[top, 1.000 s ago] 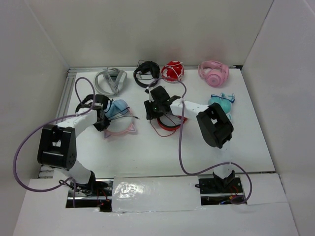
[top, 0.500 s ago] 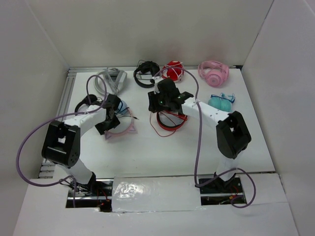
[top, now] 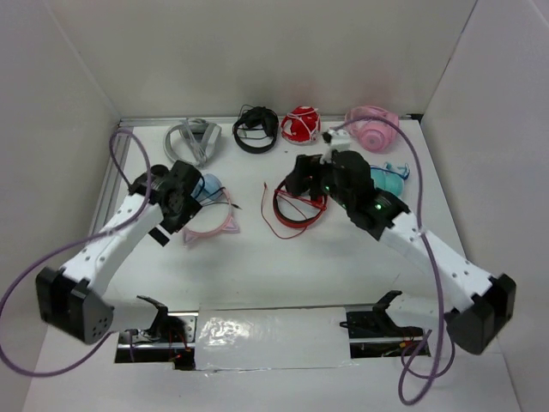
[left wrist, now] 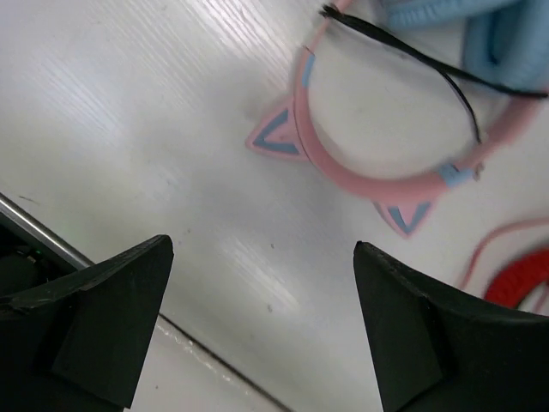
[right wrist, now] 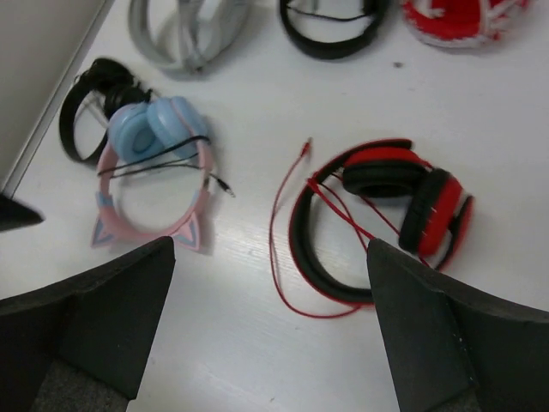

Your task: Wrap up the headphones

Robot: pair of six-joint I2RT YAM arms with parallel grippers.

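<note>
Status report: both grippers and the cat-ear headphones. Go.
Left gripper open, empty, over the pink headband. Right gripper open, empty. Headphones lying flat, black cable wrapped around the headband. Red headphones alongside, apart.

Bright, diffuse light falls evenly on the glossy white worktop (top: 257, 266), leaving only faint, soft shadows under the arms. A crinkled clear plastic strip (top: 257, 330) glints at the near edge. In the left wrist view, glare streaks the worktop and the light-blue and pink cat-eared headphones (left wrist: 334, 163) look slightly soft. The left claw (left wrist: 263, 247) and right claw (right wrist: 270, 247) are dark and blurred.
</note>
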